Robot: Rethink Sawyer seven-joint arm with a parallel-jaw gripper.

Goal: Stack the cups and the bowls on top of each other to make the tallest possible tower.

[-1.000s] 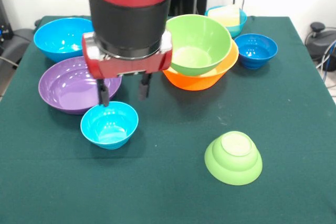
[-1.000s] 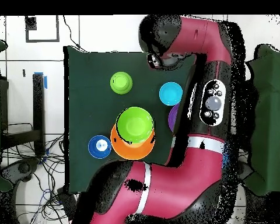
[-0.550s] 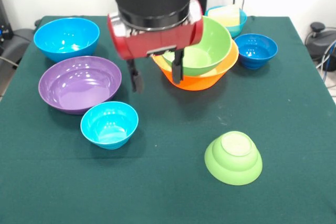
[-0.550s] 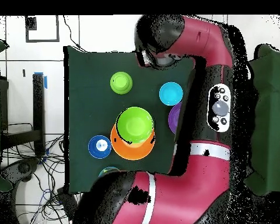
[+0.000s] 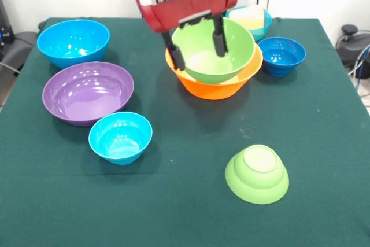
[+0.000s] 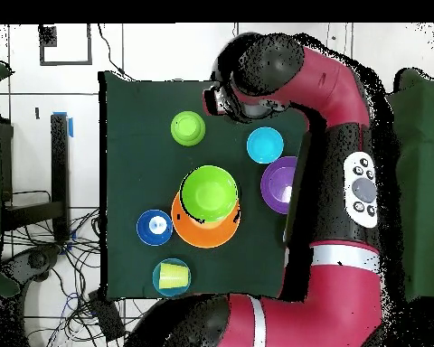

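Note:
My gripper (image 5: pixel 198 57) hangs open and empty, raised in front of the large lime green bowl (image 5: pixel 215 56), which nests tilted in the large orange bowl (image 5: pixel 222 88). A small light blue bowl (image 5: pixel 120 137) stands upright at the front left, next to the purple bowl (image 5: pixel 87 92). Behind the purple one is the large blue bowl (image 5: pixel 73 40). Upside down at the front right lies a small lime green bowl (image 5: pixel 257 173). A dark blue bowl (image 5: pixel 281 55) sits at the right. At the back, a pale yellow cup (image 5: pixel 248 15) lies on its side in another light blue bowl (image 5: pixel 265 25).
From above, the red arm (image 6: pixel 338 172) covers the table's right side and part of the purple bowl (image 6: pixel 277 184). The green-in-orange stack (image 6: pixel 210 192) is mid-table, and the cup (image 6: pixel 173 275) is near the bottom edge. A dark chair and cables lie beyond the table.
The gripper has risen from over the small light blue bowl and moved right and back, to in front of the large green bowl. It stayed open and empty. No bowl moved.

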